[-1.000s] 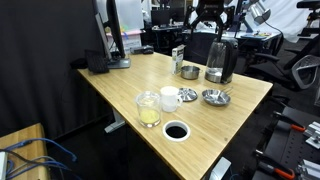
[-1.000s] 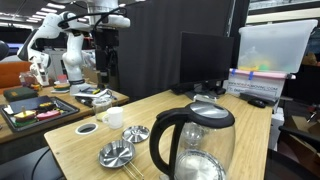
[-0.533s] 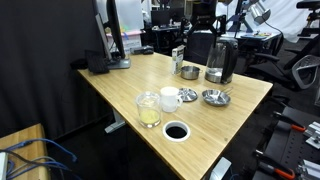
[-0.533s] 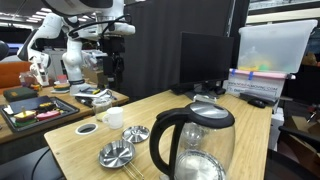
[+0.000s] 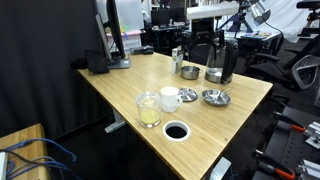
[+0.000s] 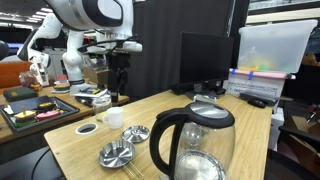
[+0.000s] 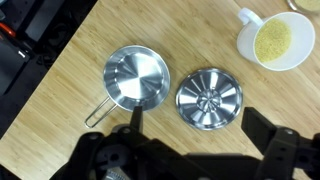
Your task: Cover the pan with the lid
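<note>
Lid (image 7: 209,98), small, domed steel with a centre knob, lies flat just ahead of the gripper (image 7: 195,150), whose jaws stand wide apart and hold nothing. The pan (image 7: 138,78) sits close beside the lid without touching it. The lid is probably light, rigid and slick, so the knob looks like the best place to pinch it. The wrist view shows that knob. Both exterior views show the arm hanging well above the table (image 5: 125,85), and both show a glass kettle (image 6: 205,165).

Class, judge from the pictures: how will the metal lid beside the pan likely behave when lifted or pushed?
The lid looks like thin rigid metal, so probably stiff and light. Its shiny surface and small centre knob suggest a grip may slip. Lying flat on the table, it should slide, not roll.
</note>
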Tool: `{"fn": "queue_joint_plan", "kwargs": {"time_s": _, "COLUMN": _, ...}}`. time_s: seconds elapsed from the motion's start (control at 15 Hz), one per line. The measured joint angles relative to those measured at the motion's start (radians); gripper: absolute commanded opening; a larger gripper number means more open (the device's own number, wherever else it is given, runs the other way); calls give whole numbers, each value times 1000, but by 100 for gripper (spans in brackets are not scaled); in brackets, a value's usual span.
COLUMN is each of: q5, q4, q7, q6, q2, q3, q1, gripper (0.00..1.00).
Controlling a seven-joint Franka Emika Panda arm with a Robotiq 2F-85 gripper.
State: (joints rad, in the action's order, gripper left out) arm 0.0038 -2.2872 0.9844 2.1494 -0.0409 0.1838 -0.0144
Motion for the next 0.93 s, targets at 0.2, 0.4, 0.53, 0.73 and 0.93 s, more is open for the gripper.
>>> {"fn": "queue_joint_plan", "kwargs": {"time_s": 0.2, "q5": 13, "q4": 17, "q7": -7, "q6": 35, "q2": 108, "q3": -28, "q1": 18, "gripper": 100}}
{"fn": "queue_joint_plan", "kwargs": {"time_s": 0.4, "q5": 35, "q4": 60, "q7": -7, "q6": 50, "q2": 207, "q3": -48, "q1": 41, "gripper": 100}}
{"fn": "queue_joint_plan", "kwargs": {"time_s": 0.53, "q5": 45, "q4": 95, "q7": -6, "q6": 50, "q2": 261, "q3": -59, "q1": 54, "gripper": 100}}
{"fn": "queue_joint_plan", "kwargs": {"time_s": 0.73, "q5": 45, "q4": 115, "q7": -6, "q6": 49, "q2": 279, "q3": -65, "q1": 60, "gripper": 100}}
{"fn": "queue_joint_plan", "kwargs": {"time_s": 0.93, "q5": 45, "q4": 116, "q7": -6, "q6": 49, "q2": 279, "q3": -70, "q1": 65, "gripper": 100}}
